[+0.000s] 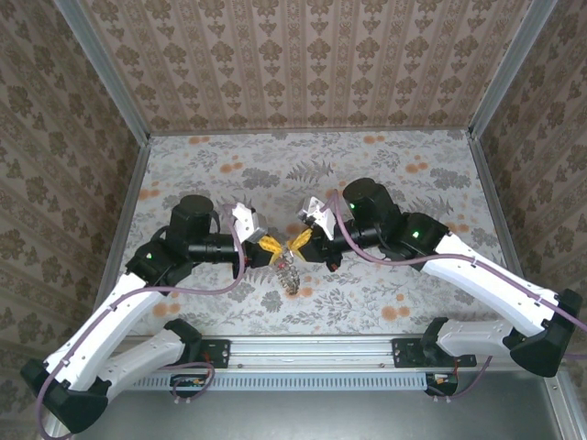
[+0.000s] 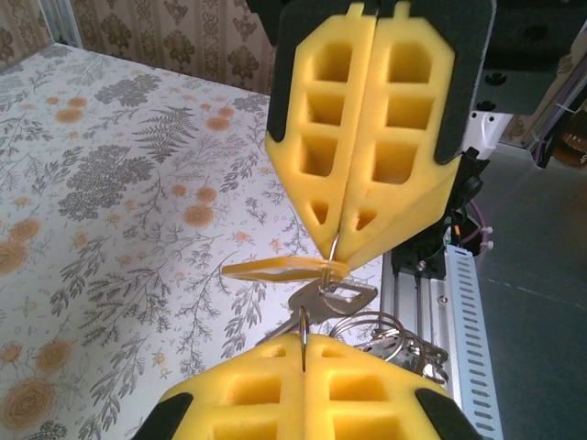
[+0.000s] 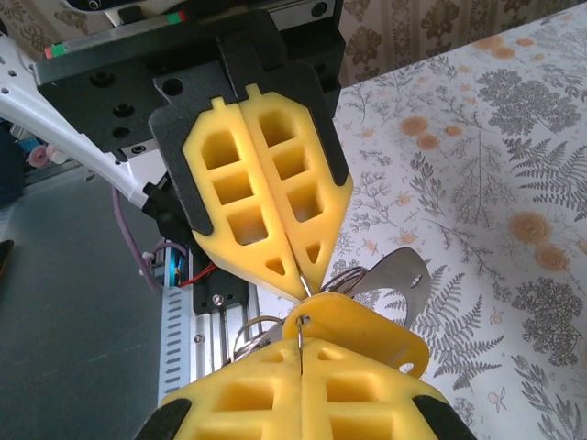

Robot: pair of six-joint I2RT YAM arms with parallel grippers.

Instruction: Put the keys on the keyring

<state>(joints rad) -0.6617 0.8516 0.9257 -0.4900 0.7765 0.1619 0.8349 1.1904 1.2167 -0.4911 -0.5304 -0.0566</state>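
Two shut jaws pinch the keyring [image 2: 333, 247]; overhead, keys [image 1: 289, 275] dangle beneath.

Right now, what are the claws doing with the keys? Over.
Left claw shut on keyring, right claw shut on it too, tip to tip. Yellow-headed key and silver key dangle beneath. Nothing blocking.

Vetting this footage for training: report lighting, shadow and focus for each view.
Top view: even light, soft shadows under the arms, keys tiny and hard to resolve. Left wrist view: keys crisp, far table slightly soft. Right wrist view: metal key bright but not blown out, no glare.
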